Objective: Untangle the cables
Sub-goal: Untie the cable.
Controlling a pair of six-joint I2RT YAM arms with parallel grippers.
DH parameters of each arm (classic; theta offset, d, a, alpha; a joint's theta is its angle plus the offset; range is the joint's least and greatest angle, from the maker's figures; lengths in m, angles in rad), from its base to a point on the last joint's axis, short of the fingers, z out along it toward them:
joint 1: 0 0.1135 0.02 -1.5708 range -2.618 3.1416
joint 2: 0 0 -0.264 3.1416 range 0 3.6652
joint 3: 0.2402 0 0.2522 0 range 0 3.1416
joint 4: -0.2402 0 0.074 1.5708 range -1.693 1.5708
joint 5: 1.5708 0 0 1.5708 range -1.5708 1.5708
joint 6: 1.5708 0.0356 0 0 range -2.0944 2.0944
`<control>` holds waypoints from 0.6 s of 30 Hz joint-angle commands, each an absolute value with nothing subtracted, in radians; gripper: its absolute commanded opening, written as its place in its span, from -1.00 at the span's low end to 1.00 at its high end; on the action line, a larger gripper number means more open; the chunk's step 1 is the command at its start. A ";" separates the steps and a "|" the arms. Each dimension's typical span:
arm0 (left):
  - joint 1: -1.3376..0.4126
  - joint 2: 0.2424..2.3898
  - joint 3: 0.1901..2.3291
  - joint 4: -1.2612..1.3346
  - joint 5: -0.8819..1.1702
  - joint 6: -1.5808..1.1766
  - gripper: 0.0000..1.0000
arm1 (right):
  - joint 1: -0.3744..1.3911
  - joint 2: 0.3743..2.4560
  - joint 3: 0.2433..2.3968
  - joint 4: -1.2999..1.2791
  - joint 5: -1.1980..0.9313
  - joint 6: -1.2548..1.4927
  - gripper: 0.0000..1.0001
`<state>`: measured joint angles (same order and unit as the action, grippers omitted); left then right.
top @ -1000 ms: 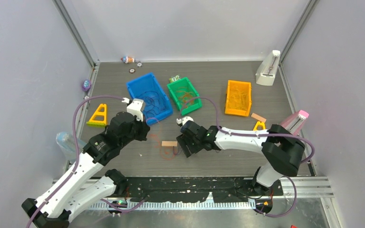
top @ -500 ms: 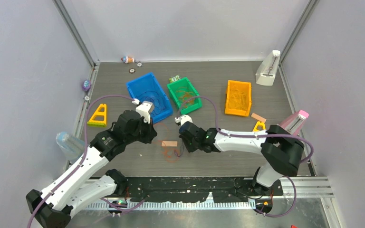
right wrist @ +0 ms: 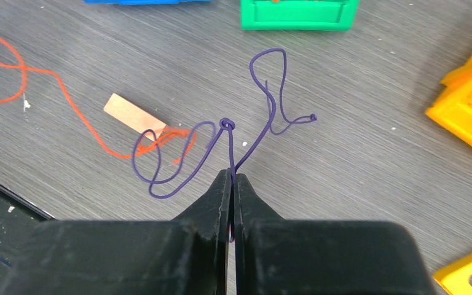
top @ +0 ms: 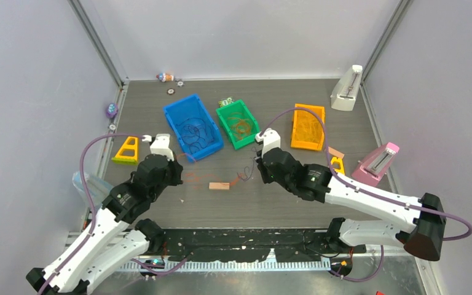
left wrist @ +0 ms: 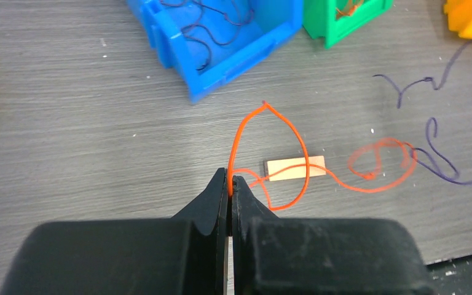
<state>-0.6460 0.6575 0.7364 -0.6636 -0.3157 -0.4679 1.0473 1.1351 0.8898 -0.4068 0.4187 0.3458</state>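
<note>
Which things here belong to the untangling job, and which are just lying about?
Job: orange cable, in left gripper; purple cable, in right gripper; blue bin, green bin, orange bin.
Lying about: wooden block, yellow triangle, white metronome, pink metronome.

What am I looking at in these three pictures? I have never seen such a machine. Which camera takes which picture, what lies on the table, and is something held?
You see a robot's left arm and right arm, bolted at the near edge of a grey table. One picture comes from a fixed camera above and behind them; the other two come from a camera on each wrist, looking along its own tool. On the table stand a blue bin, a green bin and an orange bin with thin cables inside, and a small wooden block lies nearer the arms. The left tool is shut on an orange cable; the right tool is shut on a purple cable. These two cables cross near the block.
</note>
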 commanded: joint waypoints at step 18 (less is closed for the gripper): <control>-0.644 0.596 0.668 -0.586 -0.271 -0.387 0.66 | 0.986 1.049 1.047 -0.580 0.405 0.280 -0.89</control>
